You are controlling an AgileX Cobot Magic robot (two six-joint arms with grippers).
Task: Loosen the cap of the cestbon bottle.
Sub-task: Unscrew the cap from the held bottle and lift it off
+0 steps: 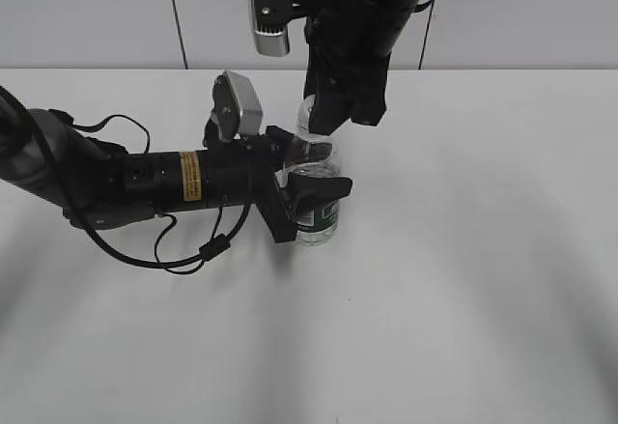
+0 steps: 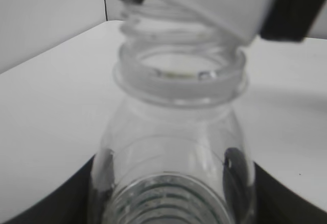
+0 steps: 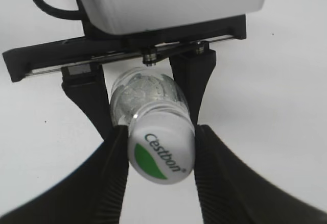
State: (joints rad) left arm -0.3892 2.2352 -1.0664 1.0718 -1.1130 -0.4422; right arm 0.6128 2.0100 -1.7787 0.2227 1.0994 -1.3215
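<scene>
The clear cestbon bottle (image 1: 319,229) stands upright on the white table (image 1: 483,269), its dark green label low on its body. My left gripper (image 1: 311,190) reaches in from the left and is shut on the bottle's body; in the left wrist view the bottle (image 2: 173,132) fills the space between the black fingers (image 2: 173,198). My right gripper (image 1: 331,115) comes down from above and is shut on the white cap (image 3: 161,152) with its green leaf mark. In the left wrist view the cap (image 2: 214,4) sits tilted on the neck, with bare threads below it.
The left arm's cables (image 1: 145,250) loop over the table to the left of the bottle. A grey wall (image 1: 521,9) runs behind the table's far edge.
</scene>
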